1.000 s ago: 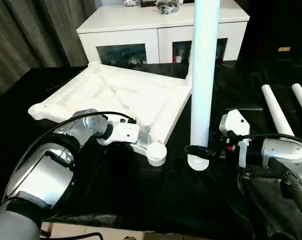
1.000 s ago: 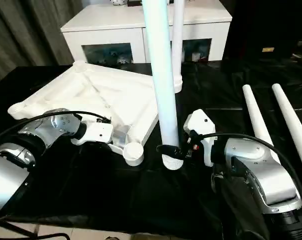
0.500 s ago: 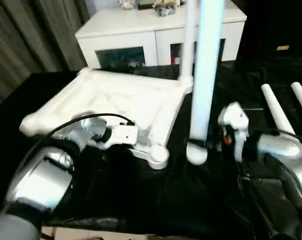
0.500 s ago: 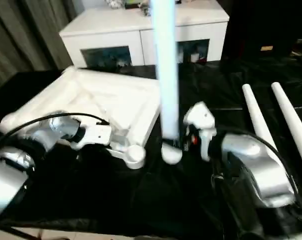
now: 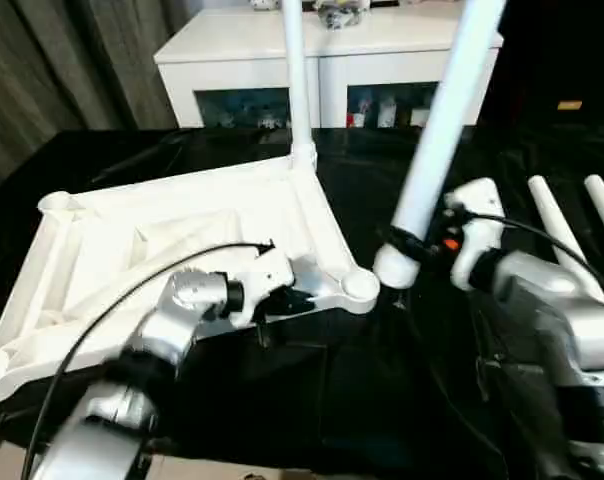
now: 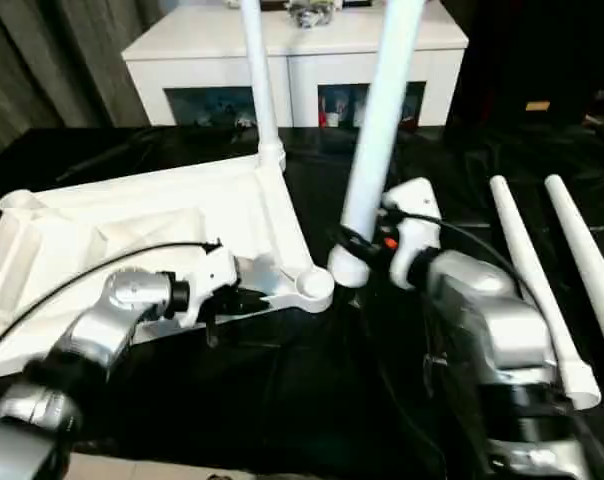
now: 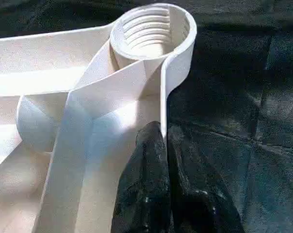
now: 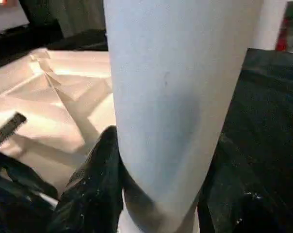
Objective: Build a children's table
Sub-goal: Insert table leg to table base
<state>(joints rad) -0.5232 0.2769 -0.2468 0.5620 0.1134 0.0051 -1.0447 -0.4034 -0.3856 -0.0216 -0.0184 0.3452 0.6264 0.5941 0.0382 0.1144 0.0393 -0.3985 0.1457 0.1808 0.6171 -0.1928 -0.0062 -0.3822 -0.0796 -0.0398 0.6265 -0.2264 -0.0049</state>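
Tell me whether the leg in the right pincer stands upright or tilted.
Tilted. The long white tube leg held by the right pincer leans top-right, its lower end beside the empty corner socket.

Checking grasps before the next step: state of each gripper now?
Left gripper: closed on the tabletop rim.
Right gripper: holding a leg, tilted.

The tabletop (image 5: 182,230) at left centre is white moulded plastic, smooth with a soft sheen; its corner socket (image 7: 154,29) has ridged threads inside. The tilted leg (image 5: 437,130) at upper centre is smooth white tube, as are the spare legs (image 6: 527,270) at right. The worktop (image 5: 312,400) wears black, slightly glossy, creased sheeting. The forearms (image 6: 492,330) look like brushed silver metal. The fingers (image 7: 151,194) are black and faintly speckled. The cabinet (image 5: 322,60) at the top is matt white with glass doors.
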